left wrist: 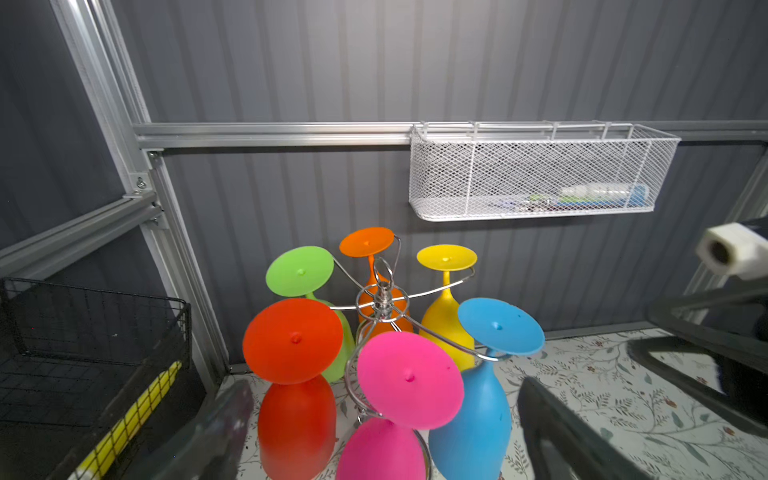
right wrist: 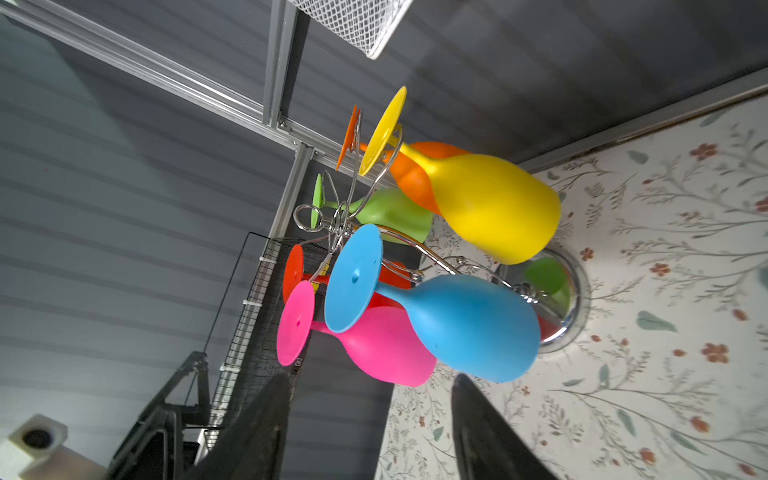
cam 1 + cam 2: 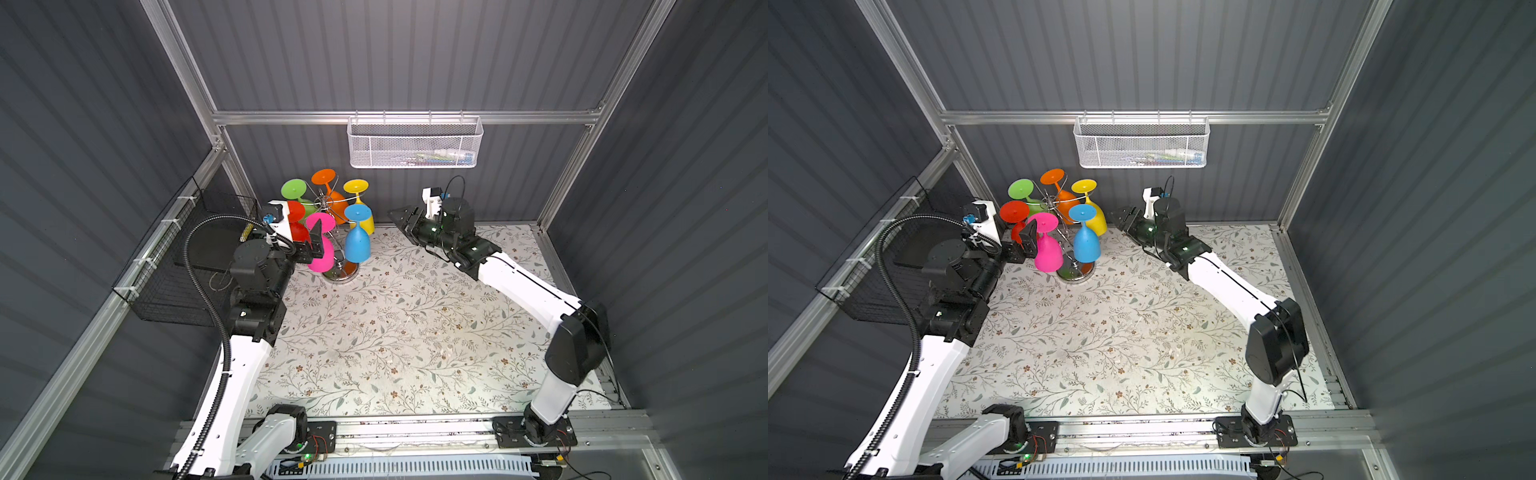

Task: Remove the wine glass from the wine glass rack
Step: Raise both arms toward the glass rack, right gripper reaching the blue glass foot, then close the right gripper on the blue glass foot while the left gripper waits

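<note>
The shiny chrome wire wine glass rack (image 3: 345, 273) stands at the back left of the floral-patterned desk (image 3: 395, 332). A pink plastic wine glass (image 3: 326, 255) hangs inverted on it. The left claw (image 3: 313, 243) is just beside it, jaws wide and empty. The right claw (image 3: 401, 218), partly spread and empty, hovers apart from the rack.

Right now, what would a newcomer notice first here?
Six bright wine glasses hang upside down on a chrome rack at the back left of the flowered table. The left gripper stands open right by the pink glass; the right gripper, also open, points at the rack from the other side.
</note>
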### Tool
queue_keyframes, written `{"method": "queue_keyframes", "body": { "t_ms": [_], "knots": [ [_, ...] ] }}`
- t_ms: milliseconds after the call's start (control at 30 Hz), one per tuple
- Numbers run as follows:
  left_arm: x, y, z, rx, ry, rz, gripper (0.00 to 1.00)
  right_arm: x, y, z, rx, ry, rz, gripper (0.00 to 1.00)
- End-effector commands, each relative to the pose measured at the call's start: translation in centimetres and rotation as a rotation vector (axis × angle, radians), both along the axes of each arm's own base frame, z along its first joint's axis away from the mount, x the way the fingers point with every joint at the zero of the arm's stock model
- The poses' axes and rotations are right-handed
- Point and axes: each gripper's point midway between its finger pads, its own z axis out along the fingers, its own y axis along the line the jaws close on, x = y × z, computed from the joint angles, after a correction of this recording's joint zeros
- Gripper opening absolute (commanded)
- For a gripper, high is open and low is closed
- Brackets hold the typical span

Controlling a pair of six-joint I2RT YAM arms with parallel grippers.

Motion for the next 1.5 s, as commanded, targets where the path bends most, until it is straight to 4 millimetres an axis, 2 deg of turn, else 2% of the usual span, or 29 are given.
{"method": "queue_keyframes", "body": {
  "t_ms": [0, 233, 533, 833, 1033, 1233, 1467],
  "knots": [
    [-1.0, -0.9, 1.1, 0.014, -0.064, -0.066, 0.99, -0.4, 2.3, 1.8, 0.111, 0.024, 0.089, 0.56],
    [-0.2, -1.8, -0.7, 0.054, -0.039, -0.113, 0.98, 0.0, 4.9, 1.1, 0.131, 0.044, 0.118, 0.5],
    [-0.4, -2.2, -1.1, 0.054, -0.042, -0.134, 0.98, 0.8, 6.2, 0.5, 0.143, 0.065, 0.108, 0.43],
    [-0.5, -2.2, -1.2, 0.055, -0.045, -0.139, 0.98, 1.9, 6.5, 0.0, 0.154, 0.092, 0.08, 0.35],
    [-0.7, -2.3, -1.0, 0.052, -0.051, -0.143, 0.98, 2.4, 6.4, -0.1, 0.167, 0.1, 0.055, 0.24],
    [-0.7, -2.3, -1.2, 0.054, -0.048, -0.146, 0.98, 2.7, 5.6, 0.4, 0.172, 0.083, 0.0, 0.08],
    [-0.7, -2.4, -1.2, 0.055, -0.049, -0.149, 0.98, 2.3, 4.9, 1.0, 0.182, 0.066, -0.024, 0.04]
  ]
}}
